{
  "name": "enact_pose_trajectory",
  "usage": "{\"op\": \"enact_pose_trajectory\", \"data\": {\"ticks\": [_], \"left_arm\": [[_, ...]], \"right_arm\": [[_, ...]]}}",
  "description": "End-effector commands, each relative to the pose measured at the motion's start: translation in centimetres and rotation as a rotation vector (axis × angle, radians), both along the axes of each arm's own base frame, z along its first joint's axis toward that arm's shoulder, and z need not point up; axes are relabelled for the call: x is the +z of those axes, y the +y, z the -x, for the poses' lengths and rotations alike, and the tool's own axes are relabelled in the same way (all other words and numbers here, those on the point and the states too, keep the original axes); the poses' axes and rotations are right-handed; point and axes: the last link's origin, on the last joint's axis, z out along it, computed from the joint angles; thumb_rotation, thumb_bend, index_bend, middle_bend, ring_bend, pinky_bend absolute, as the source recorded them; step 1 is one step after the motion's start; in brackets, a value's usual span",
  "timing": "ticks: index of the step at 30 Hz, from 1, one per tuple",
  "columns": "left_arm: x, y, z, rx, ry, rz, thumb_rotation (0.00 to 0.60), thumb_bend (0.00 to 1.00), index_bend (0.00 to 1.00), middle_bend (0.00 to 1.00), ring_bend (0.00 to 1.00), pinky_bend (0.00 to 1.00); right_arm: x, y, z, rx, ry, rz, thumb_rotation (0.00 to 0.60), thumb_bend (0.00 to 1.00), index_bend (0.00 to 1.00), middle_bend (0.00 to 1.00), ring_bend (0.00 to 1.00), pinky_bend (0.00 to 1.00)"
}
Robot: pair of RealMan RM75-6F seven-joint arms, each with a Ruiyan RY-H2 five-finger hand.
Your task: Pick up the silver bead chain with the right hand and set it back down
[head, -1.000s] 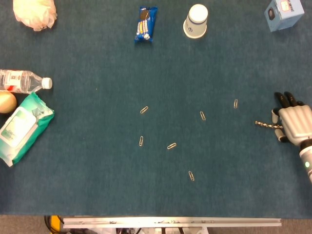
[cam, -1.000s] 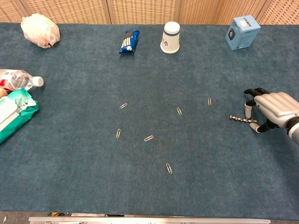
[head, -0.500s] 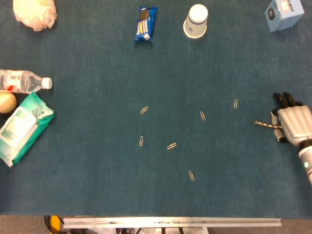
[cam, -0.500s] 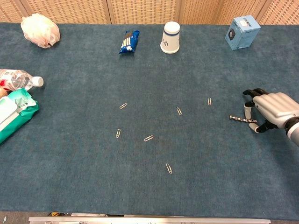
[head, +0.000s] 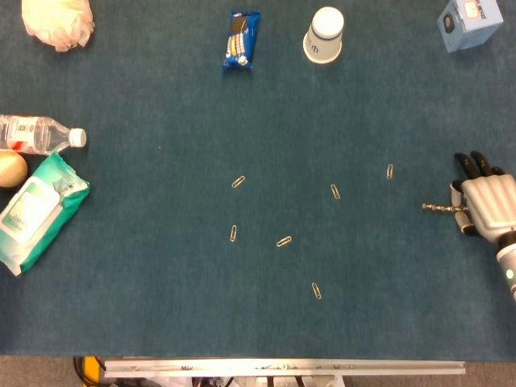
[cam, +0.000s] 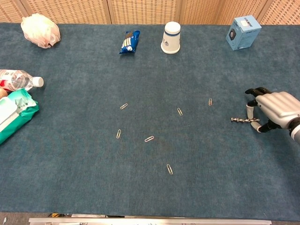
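Note:
The silver bead chain (head: 437, 208) is a short strand stretched out level over the blue cloth at the far right, also seen as the chain (cam: 241, 120) in the chest view. My right hand (head: 488, 205) sits at its right end with fingers curled around it, the thumb and a finger pinching the strand. The chain's free end points left. From the chest the right hand (cam: 276, 110) looks low over the cloth; whether the chain touches the table I cannot tell. My left hand is in neither view.
Several paper clips lie scattered mid-table, the nearest clip (head: 389, 171) just left of the chain. At the back stand a white cup (head: 325, 35), a blue snack packet (head: 240, 39) and a blue box (head: 469, 22). A bottle (head: 36, 133) and wipes pack (head: 36, 210) lie far left.
The right hand and the chain are almost where they were before.

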Motion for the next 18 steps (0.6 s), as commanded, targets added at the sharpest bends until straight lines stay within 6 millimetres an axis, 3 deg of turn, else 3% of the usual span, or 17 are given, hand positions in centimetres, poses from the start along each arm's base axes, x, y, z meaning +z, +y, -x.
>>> {"op": "enact_pose_trajectory", "data": {"ticks": [1,18], "left_arm": [[0.0,0.0,0.0,0.001,0.0,0.0,0.6,0.45,0.37,0.38,0.31,0.44],[0.1,0.0,0.0,0.002,-0.003,-0.005,0.6,0.45,0.37,0.38,0.31,0.44]], "right_arm": [[0.2,0.1,-0.1,0.004,-0.002,0.005,0.6,0.34,0.56,0.11,0.04,0.28],[1.8,0.2,-1.6,0.058,-0.014,0.052,0.6,0.34,0.57,0.11,0.04,0.28]]}}
